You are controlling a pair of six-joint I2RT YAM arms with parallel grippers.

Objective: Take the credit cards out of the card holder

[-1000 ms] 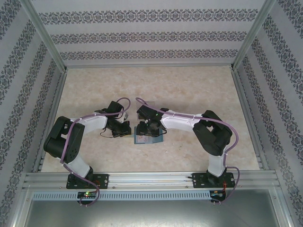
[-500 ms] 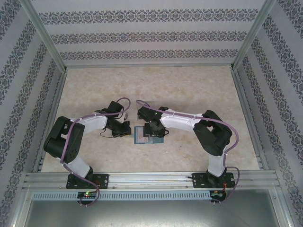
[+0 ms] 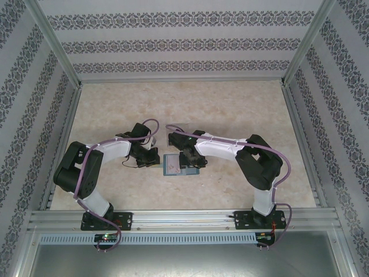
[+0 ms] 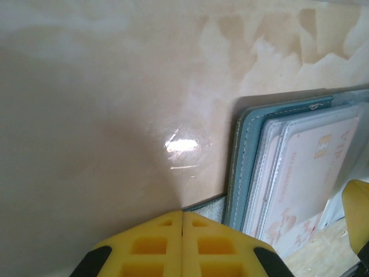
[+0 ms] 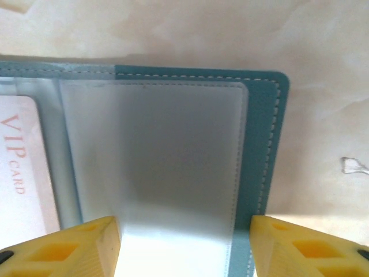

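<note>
Right wrist view: right hand (image 5: 184, 238) gapes over card holder (image 5: 263, 144); left hand (image 4: 183, 224) closed beside it.

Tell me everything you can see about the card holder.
The card holder lies open and flat on the table. It is teal fabric with pale stitching along the edge and frosted clear pockets inside. One panel's pocket holds a pinkish-white VIP card; the other panel's front pocket looks empty. The right gripper stands open over that panel.

a beige marbled bench (image 3: 242, 109) is enclosed by walls (image 3: 184, 43) papered in grey floral stripes; a glare spot (image 4: 181, 144) is seen on its surface.
</note>
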